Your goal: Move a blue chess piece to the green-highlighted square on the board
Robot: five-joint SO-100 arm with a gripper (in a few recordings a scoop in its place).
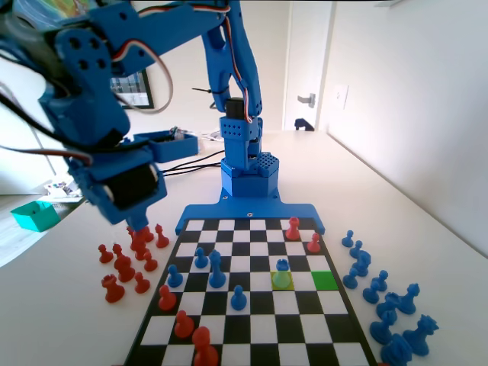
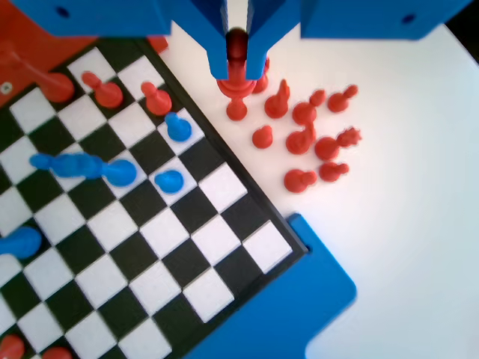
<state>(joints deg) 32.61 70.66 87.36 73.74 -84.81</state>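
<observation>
Two views: taken in turn below.
Fixed view, gripper: the gripper [image 1: 136, 223] hangs low at the picture's left, off the board [image 1: 252, 207], right over the cluster of red pieces [image 1: 126, 263] on the table.
Fixed view, jaws: the tips are half hidden behind the arm's own body here; a bit of red shows between them.
Fixed view, target: the green-highlighted square [image 1: 325, 280] sits near the board's right edge and is bare.
Fixed view, task piece: the blue chess piece [image 1: 282, 266] stands at the far edge of the paler yellow-green square [image 1: 283, 280], two squares left of the green one.
Fixed view, spare blues: a group of blue pieces [image 1: 381, 305] waits on the table off the board's right side.
Wrist view, gripper: the gripper [image 2: 238, 63] points down beside the board's [image 2: 224, 232] edge, above the red pieces [image 2: 307, 142].
Wrist view, jaws: closed on a red pawn [image 2: 237, 75], its head pinched between the two blue fingers [image 2: 218, 60] and its base hanging free beneath.
Wrist view, blues: short blue pawns [image 2: 178, 127] stand on squares near that edge.
Progress: by my reading a captured red piece is being set aside first; the blue move itself is not begun.
Left to do: release the red pawn among its fellows, cross the board, grasp the blue chess piece, and set it two squares over on green.
</observation>
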